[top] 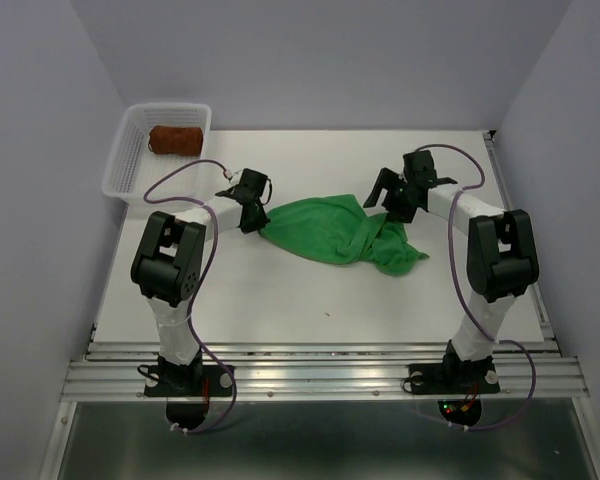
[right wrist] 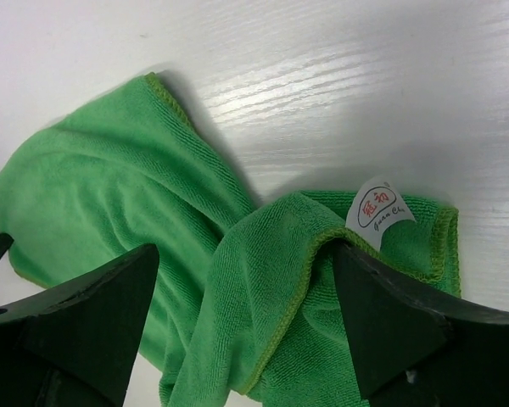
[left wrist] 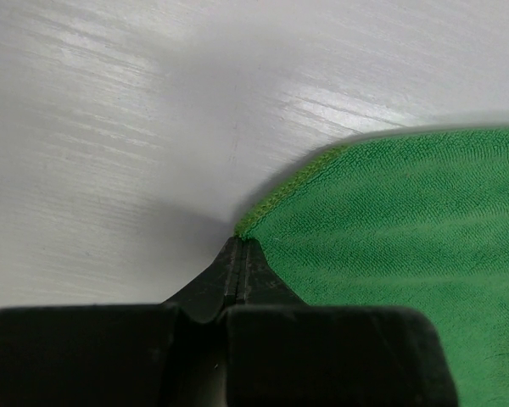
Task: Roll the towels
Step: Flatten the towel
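The green towel point(top: 330, 230) lies crumpled and stretched across the middle of the table. My left gripper point(top: 256, 222) is shut on its left corner; in the left wrist view the closed fingertips point(left wrist: 240, 244) pinch the hemmed corner of the green towel point(left wrist: 407, 220). My right gripper point(top: 388, 210) stands open over the towel's right end. In the right wrist view its two fingers point(right wrist: 93, 314) straddle a bunched fold of the green towel point(right wrist: 246, 280), with a white label point(right wrist: 377, 208) by the right finger. The rust-brown towel point(top: 175, 139) lies rolled in the basket.
The white mesh basket point(top: 130, 160) stands at the table's back left corner. Purple-grey walls close in the table on three sides. A metal rail point(top: 320, 375) runs along the near edge by the arm bases.
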You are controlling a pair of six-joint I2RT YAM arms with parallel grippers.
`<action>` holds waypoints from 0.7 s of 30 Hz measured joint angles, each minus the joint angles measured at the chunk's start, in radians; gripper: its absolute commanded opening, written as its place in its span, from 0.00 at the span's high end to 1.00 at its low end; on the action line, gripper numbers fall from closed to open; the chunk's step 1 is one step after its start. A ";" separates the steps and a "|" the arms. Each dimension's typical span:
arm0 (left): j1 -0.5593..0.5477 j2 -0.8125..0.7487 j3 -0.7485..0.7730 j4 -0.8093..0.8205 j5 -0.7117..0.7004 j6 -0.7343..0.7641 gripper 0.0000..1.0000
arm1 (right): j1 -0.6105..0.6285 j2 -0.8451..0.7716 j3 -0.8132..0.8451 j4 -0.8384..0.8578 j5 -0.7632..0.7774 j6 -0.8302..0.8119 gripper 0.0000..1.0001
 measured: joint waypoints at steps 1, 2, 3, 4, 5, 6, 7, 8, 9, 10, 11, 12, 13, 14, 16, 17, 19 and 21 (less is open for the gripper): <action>0.001 -0.001 0.000 0.000 0.000 0.000 1.00 | 0.000 0.003 0.000 0.000 0.003 0.005 0.15; 0.001 -0.001 -0.001 0.000 0.000 0.000 1.00 | 0.000 0.005 0.000 0.000 0.006 0.008 0.23; 0.002 -0.002 -0.002 0.000 0.001 0.000 1.00 | 0.000 0.008 0.000 0.000 0.010 0.012 0.26; 0.003 -0.002 -0.002 -0.001 0.001 0.000 1.00 | 0.000 0.013 0.000 0.001 0.012 0.018 0.28; 0.005 -0.003 -0.003 -0.001 0.002 0.000 1.00 | 0.000 0.021 0.000 0.002 0.013 0.026 0.36; 0.005 -0.004 -0.003 -0.001 0.002 0.000 1.00 | 0.000 0.027 0.000 0.002 0.016 0.032 0.41; 0.006 -0.005 -0.005 -0.001 0.002 0.000 1.00 | 0.000 0.034 0.000 0.003 0.017 0.035 0.49; 0.007 -0.006 -0.006 -0.002 0.002 0.000 1.00 | 0.000 0.044 0.001 0.003 0.023 0.045 0.67; 0.008 -0.008 -0.008 -0.001 0.002 0.000 1.00 | 0.000 0.053 0.001 0.003 0.027 0.049 0.75; 0.010 -0.010 -0.011 -0.002 0.002 0.000 1.00 | 0.000 0.059 0.001 0.002 0.039 0.063 0.80; 0.011 -0.014 -0.016 -0.002 0.002 0.000 1.00 | 0.000 0.064 0.001 0.002 0.043 0.063 0.90; 0.012 -0.015 -0.017 -0.002 0.002 0.000 1.00 | 0.000 0.066 0.001 0.002 0.055 0.074 0.94; 0.013 -0.017 -0.020 -0.002 0.003 0.000 1.00 | 0.000 0.067 0.001 0.003 0.068 0.081 0.97; 0.015 -0.021 -0.023 -0.003 0.004 0.000 1.00 | 0.000 0.067 0.001 0.005 0.077 0.084 0.99; 0.018 -0.031 -0.034 -0.006 0.005 -0.002 1.00 | 0.000 0.067 0.001 0.016 0.092 0.093 0.99; 0.021 -0.040 -0.042 -0.011 0.006 -0.004 1.00 | 0.000 0.066 0.001 0.021 0.095 0.093 0.99; 0.029 -0.069 -0.064 -0.026 0.010 -0.008 1.00 | 0.000 0.056 0.000 0.024 0.108 0.092 0.99; 0.038 -0.108 -0.081 -0.038 0.018 -0.016 1.00 | 0.000 0.021 -0.005 0.024 0.123 0.088 0.99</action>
